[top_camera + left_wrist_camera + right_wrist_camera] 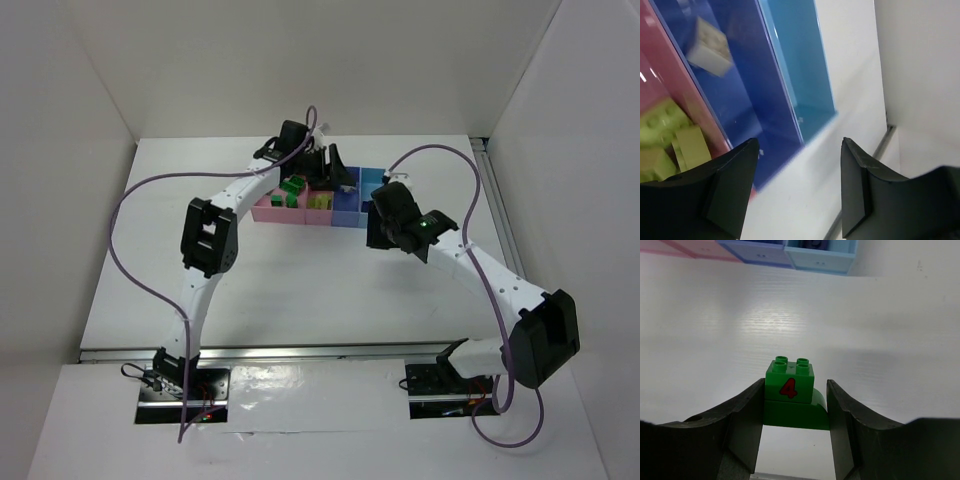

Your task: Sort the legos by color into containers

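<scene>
The containers are a joined row of trays: large pink [268, 208], smaller pink [318, 214], dark blue [347, 205] and light blue [373, 180]. Dark green legos [292, 190] lie in the large pink tray, and yellow-green legos [670, 135] lie in the smaller pink one. A pale, blurred brick [710, 47] shows inside the dark blue tray [740, 85]. My left gripper [799, 145] hangs open and empty over that tray's far edge. My right gripper [795, 385] is shut on a green lego [790, 390] marked with a red 4, above the table in front of the trays.
The light blue tray [800, 60] ends the row on the right. White walls enclose the table on three sides, with a metal rail [492, 190] along the right edge. Purple cables loop over both arms.
</scene>
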`<state>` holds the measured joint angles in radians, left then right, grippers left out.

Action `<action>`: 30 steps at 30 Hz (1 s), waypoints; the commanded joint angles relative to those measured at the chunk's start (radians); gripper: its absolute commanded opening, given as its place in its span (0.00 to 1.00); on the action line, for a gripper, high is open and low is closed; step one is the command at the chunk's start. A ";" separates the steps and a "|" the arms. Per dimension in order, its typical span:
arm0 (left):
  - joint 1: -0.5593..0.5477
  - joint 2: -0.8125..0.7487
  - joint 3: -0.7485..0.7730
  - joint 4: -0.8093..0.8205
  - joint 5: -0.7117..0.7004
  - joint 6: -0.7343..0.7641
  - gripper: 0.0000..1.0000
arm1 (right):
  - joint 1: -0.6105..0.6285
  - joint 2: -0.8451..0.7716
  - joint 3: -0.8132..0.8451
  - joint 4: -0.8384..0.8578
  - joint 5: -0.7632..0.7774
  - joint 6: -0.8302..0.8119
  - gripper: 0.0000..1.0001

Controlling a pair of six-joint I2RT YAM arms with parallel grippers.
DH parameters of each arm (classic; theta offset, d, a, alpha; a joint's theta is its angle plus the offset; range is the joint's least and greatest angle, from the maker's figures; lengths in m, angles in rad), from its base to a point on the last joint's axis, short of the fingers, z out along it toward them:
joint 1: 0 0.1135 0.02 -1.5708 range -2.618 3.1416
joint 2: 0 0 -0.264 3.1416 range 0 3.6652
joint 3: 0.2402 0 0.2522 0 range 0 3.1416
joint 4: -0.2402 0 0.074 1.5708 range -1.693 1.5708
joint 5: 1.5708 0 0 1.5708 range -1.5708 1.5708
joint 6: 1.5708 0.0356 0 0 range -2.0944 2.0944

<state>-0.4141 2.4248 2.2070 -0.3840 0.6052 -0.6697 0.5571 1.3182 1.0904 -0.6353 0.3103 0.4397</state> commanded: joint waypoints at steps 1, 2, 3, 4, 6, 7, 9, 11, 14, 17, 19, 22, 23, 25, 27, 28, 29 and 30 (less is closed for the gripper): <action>0.001 -0.192 -0.090 -0.003 0.103 0.094 0.70 | -0.006 -0.004 0.014 0.071 -0.120 -0.047 0.28; 0.015 -0.228 -0.184 -0.003 0.103 0.105 0.70 | -0.006 0.015 0.014 0.088 -0.152 -0.059 0.28; 0.027 -0.263 -0.237 -0.003 0.116 0.105 0.70 | -0.006 0.027 0.014 0.088 -0.180 -0.079 0.28; 0.058 -0.298 -0.291 -0.003 0.129 0.117 0.70 | -0.006 0.042 0.014 0.115 -0.244 -0.091 0.28; 0.095 -0.410 -0.459 -0.012 0.130 0.137 0.70 | -0.006 0.102 0.038 0.125 -0.305 -0.130 0.28; 0.128 -0.449 -0.516 -0.021 0.111 0.157 0.70 | 0.025 0.130 0.052 0.125 -0.321 -0.143 0.28; 0.159 -0.565 -0.670 -0.035 0.058 0.182 0.70 | 0.073 0.234 0.115 0.105 -0.310 -0.176 0.28; 0.182 -0.639 -0.757 -0.065 0.009 0.217 0.70 | 0.147 0.336 0.156 0.085 -0.231 -0.205 0.29; 0.192 -0.720 -0.819 -0.200 -0.097 0.295 0.71 | 0.202 0.415 0.198 0.106 -0.126 -0.228 0.33; 0.215 -0.779 -0.888 -0.245 -0.189 0.305 0.73 | 0.214 0.487 0.223 0.163 -0.074 -0.253 0.46; 0.230 -0.800 -0.944 -0.245 -0.190 0.305 0.73 | 0.227 0.539 0.269 0.163 -0.016 -0.280 0.62; 0.242 -0.811 -0.977 -0.245 -0.180 0.305 0.74 | 0.236 0.566 0.309 0.144 0.015 -0.291 0.87; 0.242 -0.811 -0.977 -0.245 -0.180 0.305 0.74 | 0.236 0.556 0.309 0.144 0.015 -0.291 0.93; 0.242 -0.811 -0.977 -0.236 -0.180 0.305 0.74 | 0.236 0.501 0.261 0.144 0.015 -0.268 0.99; 0.242 -0.791 -0.966 -0.236 -0.170 0.295 0.74 | 0.236 0.440 0.224 0.157 -0.031 -0.237 0.99; 0.242 -0.791 -0.966 -0.225 -0.160 0.285 0.74 | 0.224 0.423 0.191 0.157 -0.052 -0.214 0.95; 0.242 -0.791 -0.966 -0.225 -0.160 0.276 0.74 | 0.212 0.409 0.178 0.157 -0.066 -0.149 0.92; 0.242 -0.781 -0.955 -0.225 -0.160 0.275 0.74 | 0.202 0.400 0.169 0.142 -0.091 -0.115 0.89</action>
<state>-0.1734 1.6428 1.2221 -0.6197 0.4347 -0.3946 0.7799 1.8015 1.2869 -0.5110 0.2550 0.2207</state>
